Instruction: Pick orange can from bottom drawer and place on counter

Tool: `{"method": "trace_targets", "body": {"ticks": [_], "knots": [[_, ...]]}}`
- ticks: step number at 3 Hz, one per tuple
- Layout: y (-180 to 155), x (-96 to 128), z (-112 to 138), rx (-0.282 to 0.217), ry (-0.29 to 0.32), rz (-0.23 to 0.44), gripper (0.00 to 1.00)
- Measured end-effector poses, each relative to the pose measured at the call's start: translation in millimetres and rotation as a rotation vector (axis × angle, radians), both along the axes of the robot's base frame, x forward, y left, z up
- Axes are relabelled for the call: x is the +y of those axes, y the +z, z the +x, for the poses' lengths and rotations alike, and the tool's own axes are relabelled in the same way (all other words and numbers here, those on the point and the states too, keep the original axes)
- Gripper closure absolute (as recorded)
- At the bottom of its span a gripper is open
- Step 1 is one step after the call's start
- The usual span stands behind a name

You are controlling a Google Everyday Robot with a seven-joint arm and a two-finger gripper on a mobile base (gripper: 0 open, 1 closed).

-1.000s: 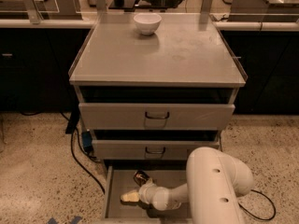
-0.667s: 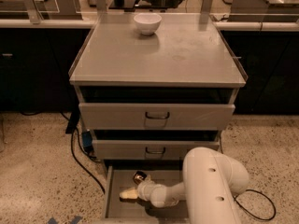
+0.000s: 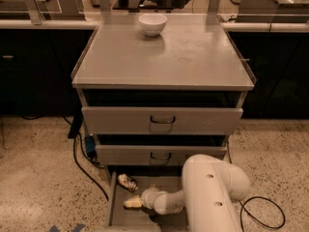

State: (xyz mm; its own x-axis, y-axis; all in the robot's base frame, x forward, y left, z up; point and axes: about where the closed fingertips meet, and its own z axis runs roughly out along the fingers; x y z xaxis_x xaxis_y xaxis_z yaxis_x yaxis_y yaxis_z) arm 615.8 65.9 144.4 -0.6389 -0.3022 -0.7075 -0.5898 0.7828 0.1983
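The bottom drawer (image 3: 114, 208) is pulled out from under the grey cabinet, its flat floor open to view. The orange can (image 3: 127, 182) is inside it, near the drawer's back left corner, and seems to lie on its side at a slant.

The robot's white arm (image 3: 212, 193) reaches in from the lower right, with its forearm low over the drawer floor. The end effector (image 3: 132, 203) is inside the drawer by the left wall, nearer the drawer's front edge than the can. It is just beside the can but apart from it, with nothing in its grasp. It is set wide.

Above, the two handled drawers (image 3: 161, 120) each stand slightly ajar. A white bowl (image 3: 152, 24) sits on the counter (image 3: 164, 64) near the middle of its back edge. A black cable (image 3: 85, 170) trails over the speckled floor (image 3: 38, 178) left of the cabinet.
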Motion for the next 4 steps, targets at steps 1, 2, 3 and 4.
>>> {"method": "trace_targets", "body": {"ticks": [1, 2, 3, 4], "knots": [[3, 3, 1, -0.007, 0.011, 0.018, 0.0], [17, 22, 12, -0.032, 0.038, 0.075, 0.0], [35, 62, 16, -0.057, 0.113, 0.121, 0.0], [40, 74, 14, -0.072, 0.144, 0.126, 0.0]]}}
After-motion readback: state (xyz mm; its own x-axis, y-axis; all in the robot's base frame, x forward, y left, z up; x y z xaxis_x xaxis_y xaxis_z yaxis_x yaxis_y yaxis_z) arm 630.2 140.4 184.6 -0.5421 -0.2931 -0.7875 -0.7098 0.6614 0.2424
